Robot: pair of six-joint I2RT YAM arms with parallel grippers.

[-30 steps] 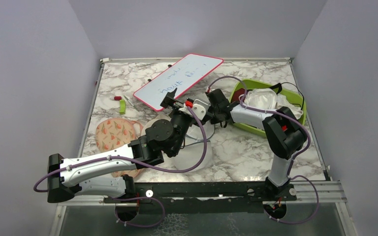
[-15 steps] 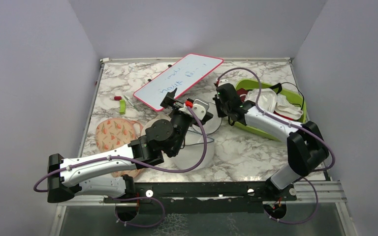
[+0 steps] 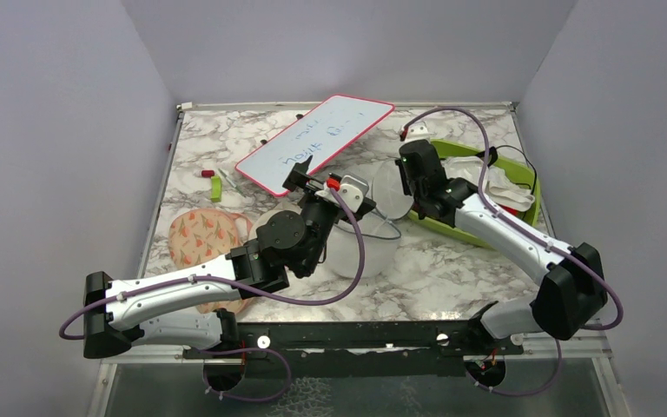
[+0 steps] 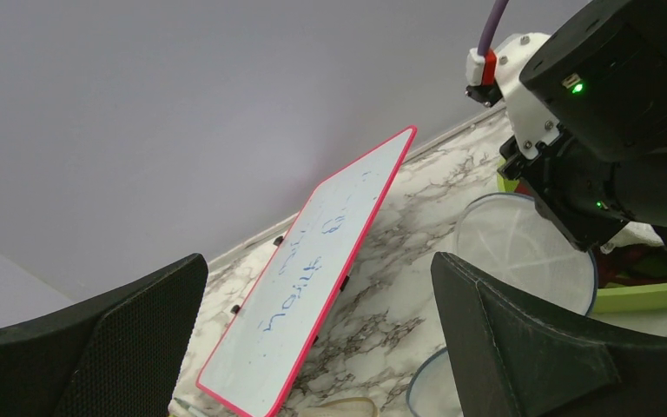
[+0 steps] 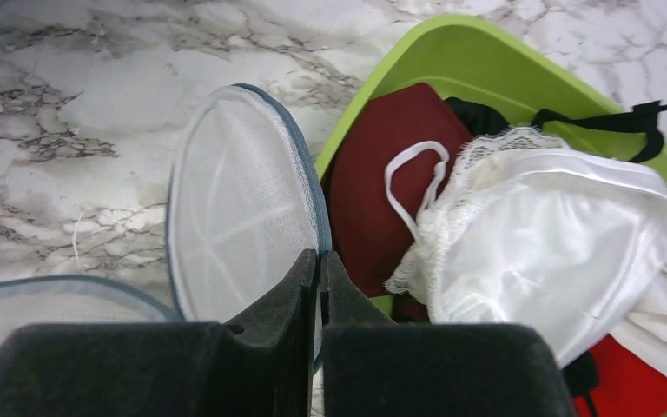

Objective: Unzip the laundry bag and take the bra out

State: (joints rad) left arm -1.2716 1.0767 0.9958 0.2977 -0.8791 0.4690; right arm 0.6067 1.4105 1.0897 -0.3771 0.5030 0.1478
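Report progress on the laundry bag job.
Done: laundry bag unzipped, its round flap lifted clear. In hand: right gripper shut on the flap's rim; left gripper open, empty. Left: unclear; no dark shape shows in the bag, and a maroon bra lies in the green bin.

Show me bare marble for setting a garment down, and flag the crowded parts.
Bare: the near-right marble between the laundry bag and the green bin; the far-left corner between the table edge and the whiteboard. Crowded: the centre, where the left pincer and right pincer flank the bag, and the left by the floral pouch.
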